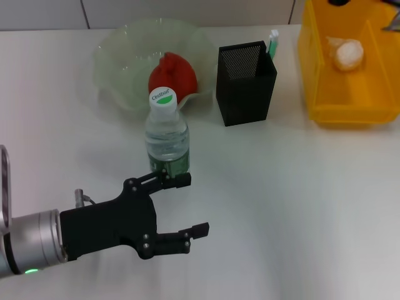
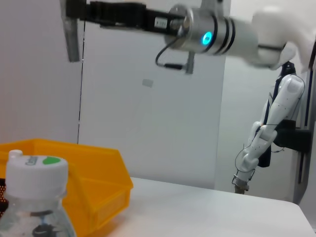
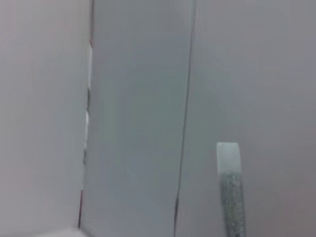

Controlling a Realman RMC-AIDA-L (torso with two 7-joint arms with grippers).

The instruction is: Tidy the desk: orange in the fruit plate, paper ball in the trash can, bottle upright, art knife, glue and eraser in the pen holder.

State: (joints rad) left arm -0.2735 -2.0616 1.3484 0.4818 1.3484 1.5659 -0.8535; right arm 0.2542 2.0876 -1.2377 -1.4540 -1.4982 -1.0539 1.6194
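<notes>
Clear upright bottle (image 1: 167, 134) just beyond the left gripper's (image 1: 190, 205) spread fingers (image 1: 182, 180).

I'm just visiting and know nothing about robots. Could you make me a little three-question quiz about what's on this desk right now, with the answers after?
1. True or false: the water bottle is standing upright with its cap on.
2. Where does the crumpled paper ball lie? A) on the white table B) in the yellow bin C) in the green plate
3. Fill in: the left gripper sits just in front of the bottle, its fingers ____ and holding nothing.

Key:
1. True.
2. B. The black mesh pen holder stands between bin and plate.
3. Open.
</notes>
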